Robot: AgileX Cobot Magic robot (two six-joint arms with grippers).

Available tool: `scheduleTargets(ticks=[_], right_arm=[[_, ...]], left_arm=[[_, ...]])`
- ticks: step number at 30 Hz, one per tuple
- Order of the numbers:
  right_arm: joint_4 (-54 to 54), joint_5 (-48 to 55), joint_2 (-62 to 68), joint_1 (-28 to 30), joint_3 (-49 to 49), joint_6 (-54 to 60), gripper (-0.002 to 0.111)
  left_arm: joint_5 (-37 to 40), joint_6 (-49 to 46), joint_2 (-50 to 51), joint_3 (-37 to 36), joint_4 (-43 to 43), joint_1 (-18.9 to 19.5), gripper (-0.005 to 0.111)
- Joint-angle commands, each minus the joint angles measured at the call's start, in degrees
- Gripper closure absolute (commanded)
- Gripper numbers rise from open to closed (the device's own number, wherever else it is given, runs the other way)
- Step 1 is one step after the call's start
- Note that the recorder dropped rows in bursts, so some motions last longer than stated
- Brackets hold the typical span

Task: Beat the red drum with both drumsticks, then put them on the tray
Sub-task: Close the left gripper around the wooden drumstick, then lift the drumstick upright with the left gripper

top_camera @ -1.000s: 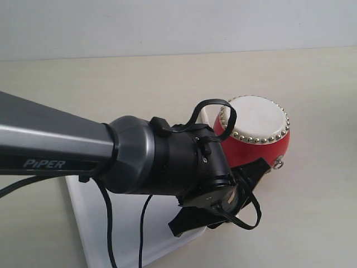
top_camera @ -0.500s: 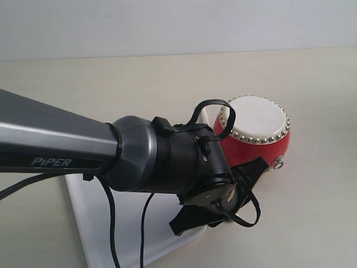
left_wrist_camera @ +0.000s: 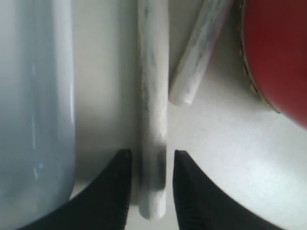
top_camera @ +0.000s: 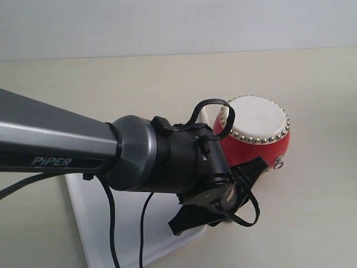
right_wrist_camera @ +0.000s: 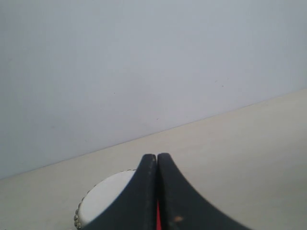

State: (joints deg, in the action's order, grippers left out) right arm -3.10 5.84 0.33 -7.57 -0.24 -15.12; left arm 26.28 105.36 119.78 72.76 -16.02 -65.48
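My left gripper [left_wrist_camera: 151,154] is down over the bench, its black jaws parted and astride one slim, pale cream wooden drumstick [left_wrist_camera: 152,105] near its blunt end. I see a sliver of gap on each side, so nothing is pinched yet. The second pale stick [left_wrist_camera: 197,52] lies at an angle just beside it, its end almost touching the first. Both rest on the bare strip of bench between the edge of the flat white plastic tray [top_camera: 125,234] and the small glossy red barrel drum with its cream, brass-studded head [top_camera: 254,131], which stands beside the tray's far corner. I judge the sticks light, stiff and round, so apt to roll or swivel in a pinch. A hold close to the butt suits beating, though the long end may droop. My right gripper [right_wrist_camera: 157,159] is clenched on nothing and looks out over the drum. The matte beige bench [top_camera: 312,223] looks smooth, and a plain pale wall [top_camera: 167,22] closes the room behind it.
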Motion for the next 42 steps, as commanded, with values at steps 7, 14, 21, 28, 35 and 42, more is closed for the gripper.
scheduleTargets(ticks=[7, 14, 21, 28, 35, 42], right_arm=[[0.28, -0.79, -0.33, 0.25, 0.24, 0.06, 0.108], [0.28, -0.79, -0.33, 0.25, 0.24, 0.06, 0.108], [0.28, -0.79, -0.33, 0.25, 0.24, 0.06, 0.108], [0.28, -0.79, -0.33, 0.25, 0.24, 0.06, 0.108], [0.18, -0.79, -0.33, 0.25, 0.24, 0.06, 0.108], [0.18, -0.79, -0.33, 0.25, 0.24, 0.06, 0.108]], left_arm=[[1.92, -0.32, 0.46, 0.01, 0.49, 0.21, 0.107], [2.57, -0.32, -0.43, 0.01, 0.49, 0.21, 0.107], [6.14, -5.06, -4.13, 0.01, -0.31, 0.36, 0.107], [9.47, -10.21, -9.93, 0.01, -2.08, 0.46, 0.107], [18.04, -26.89, -19.29, -1.10, -4.97, 2.58, 0.107], [16.93, -40.57, -33.96, -8.32, -3.22, 4.47, 0.107]])
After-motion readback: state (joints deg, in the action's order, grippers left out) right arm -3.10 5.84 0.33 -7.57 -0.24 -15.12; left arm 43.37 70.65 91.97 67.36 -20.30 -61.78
